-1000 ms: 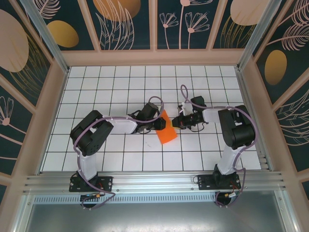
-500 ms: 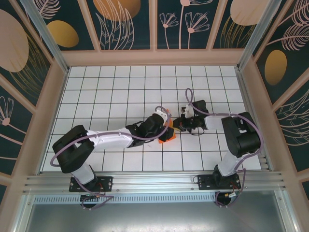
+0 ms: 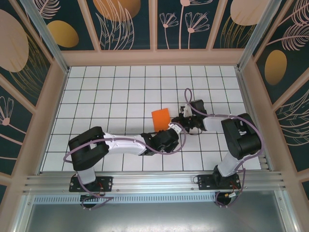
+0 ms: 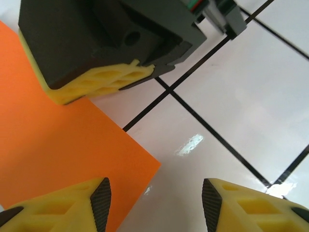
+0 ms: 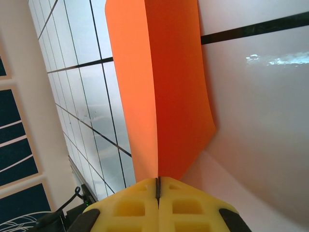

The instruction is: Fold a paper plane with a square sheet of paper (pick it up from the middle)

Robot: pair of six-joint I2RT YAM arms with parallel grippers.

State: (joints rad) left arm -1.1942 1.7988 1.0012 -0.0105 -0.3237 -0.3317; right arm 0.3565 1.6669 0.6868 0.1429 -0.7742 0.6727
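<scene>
The square sheet of paper [image 3: 161, 118] is bright orange and folded along a long crease [image 5: 152, 96]. It stands slanted off the white tiles. My right gripper [image 5: 158, 187] is shut on its near edge; from the top it [image 3: 176, 122] sits just right of the paper. My left gripper [image 4: 156, 200] is open, its yellow fingers [image 4: 72, 205] apart over bare tile with nothing between them. The paper's corner [image 4: 58, 145] lies by its left finger, and the right gripper's black body [image 4: 106, 38] is right ahead. From above, the left gripper [image 3: 173, 133] is just in front of the paper.
White tiles with black lines [image 3: 120, 92] cover the table, with free room to the back and left. Wooden-framed walls [image 3: 53, 101] close three sides. A metal rail [image 3: 154, 181] runs along the near edge by both arm bases.
My left gripper has opened, let go of the paper and drawn back toward the near edge. The paper now stands farther back, held by the shut right gripper.
</scene>
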